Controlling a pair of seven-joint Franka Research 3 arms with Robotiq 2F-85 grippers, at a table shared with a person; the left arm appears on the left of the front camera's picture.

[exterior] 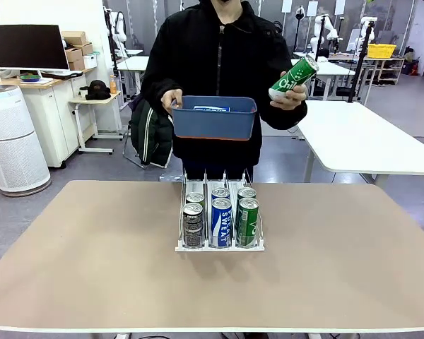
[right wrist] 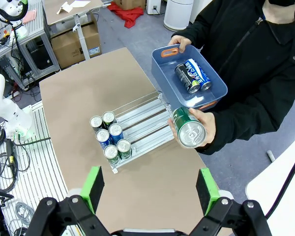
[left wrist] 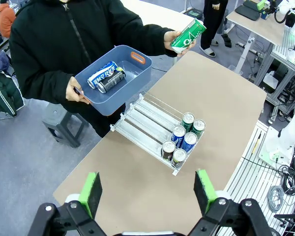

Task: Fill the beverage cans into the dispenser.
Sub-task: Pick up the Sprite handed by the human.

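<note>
**Arms.** Left gripper (left wrist: 148, 194) hangs above the table (exterior: 92, 247), looking down and across it. Its green pads are spread wide with nothing between them. Right gripper (right wrist: 150, 191) is posed the same way from the opposite side, jaws wide apart and holding nothing. Neither touches any object.

**Person.** Stands at the far edge of the table. The left hand (exterior: 290, 95) is raised to chest height and wrapped around a green can (exterior: 294, 78), which is tilted with its silver top up and outward. The right hand (exterior: 172, 99) grips one end of a blue bin (exterior: 214, 123), held level in front of the torso, above and behind the dispenser.

**Dispenser.** The dispenser (exterior: 218, 180) sits mid-table with its lanes running toward the person. Six cans stand upright at the robot-side end, two per lane:
- dark grey cans (exterior: 193, 224) in the left lane
- blue cans (exterior: 221, 222) in the middle lane
- green cans (exterior: 248, 222) in the right lane

The far half of each lane is bare.

**View differences.**
- The front view sees the bin only side-on, with a sliver of blue and white above its rim.
- The left wrist view looks into the bin (left wrist: 119, 96), where a blue can with white lettering (left wrist: 102, 74) and a dark can (left wrist: 111, 81) lie on their sides, touching.
- The right wrist view shows the same pair and the orange handle cutout. It also shows the held can's top end-on, above the table edge just beside the dispenser's (right wrist: 145, 125) far end.
</note>
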